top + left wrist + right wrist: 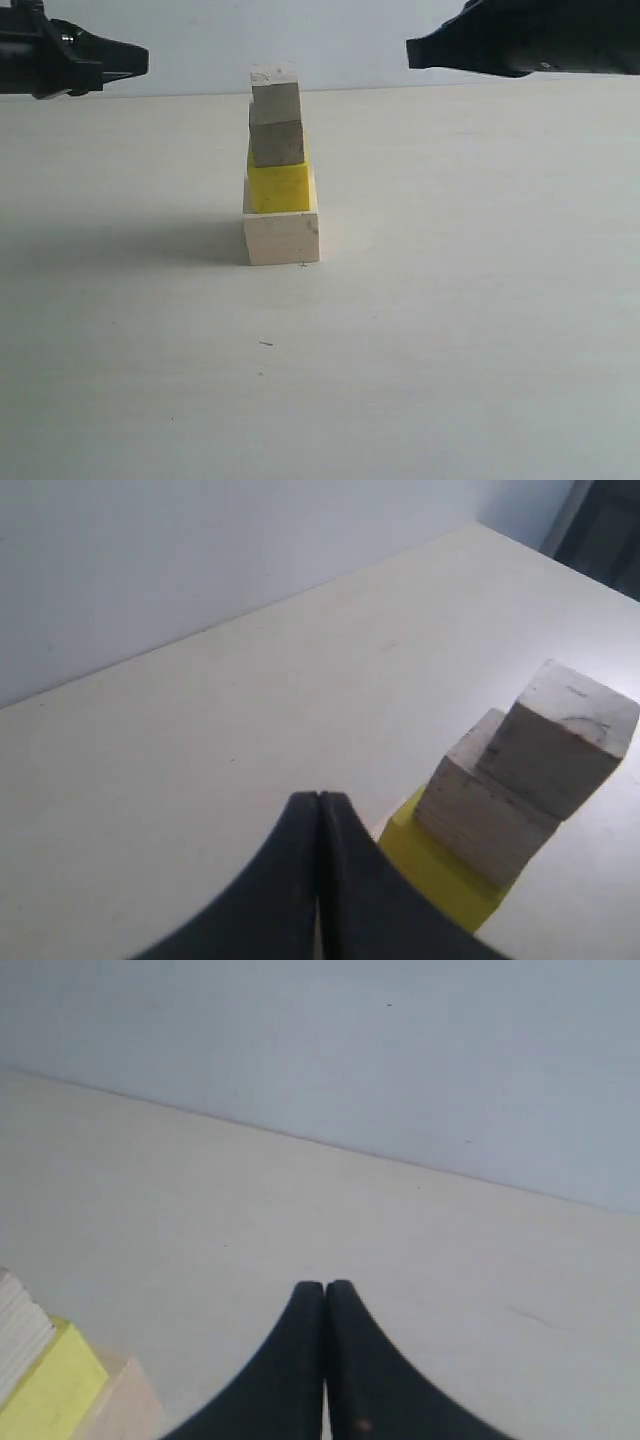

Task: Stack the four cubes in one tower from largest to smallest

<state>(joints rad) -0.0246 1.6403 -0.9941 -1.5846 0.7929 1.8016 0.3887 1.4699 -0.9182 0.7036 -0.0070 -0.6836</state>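
**Four-cube tower standing, grippers apart from it**

Jaws pressed together, holding nothing, on left gripper (143, 60) and right gripper (412, 52). Between them, mostly lower, on the worktop (480, 300): large pale wood cube (281, 238), bright yellow cube (280, 187), medium wood cube (277, 143), small wood cube (275, 100) topmost.

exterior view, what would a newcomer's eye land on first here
The tower of four cubes stands alone in the middle of the table, its bright yellow cube second from the bottom among pale wood ones. Next come the black left gripper and right gripper, both shut, hanging at the upper corners apart from the tower.
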